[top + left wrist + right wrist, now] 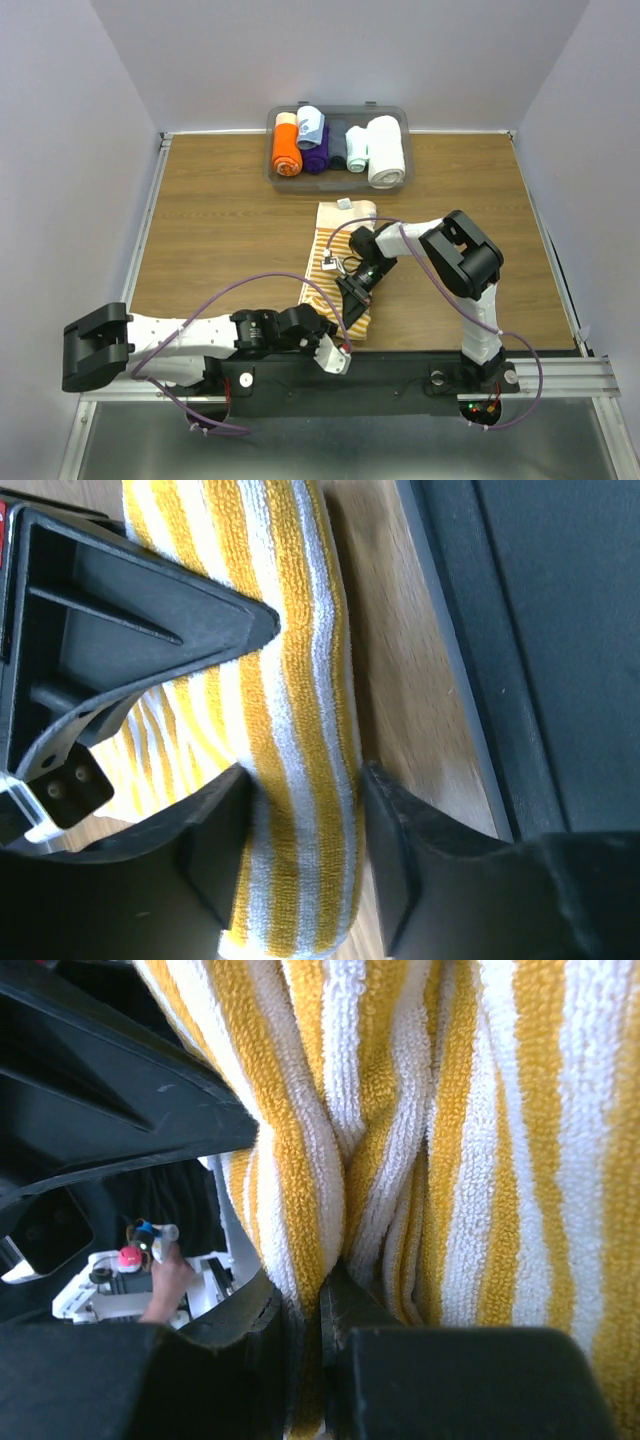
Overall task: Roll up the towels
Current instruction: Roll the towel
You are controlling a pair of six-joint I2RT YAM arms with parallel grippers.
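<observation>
The yellow-and-white striped towel [340,225] lies lengthwise in the middle of the table, its near end rolled or folded into a thick edge. In the left wrist view that thick edge [300,630] sits between the fingers of my left gripper [305,780], which are closing on it. My left gripper [338,358] is at the towel's near end. A little farther up the towel, my right gripper [352,295] pinches a raised fold. Up close, my right gripper [305,1295] has its jaws nearly together on the striped cloth [480,1160]. A pale blue rolled towel [310,124] rests in the bin.
A grey bin [390,112] at the back of the table holds orange [286,150], purple [318,155], dark and thick white [386,152] rolls. The table's metal front rail [470,680] runs right next to the towel's near end.
</observation>
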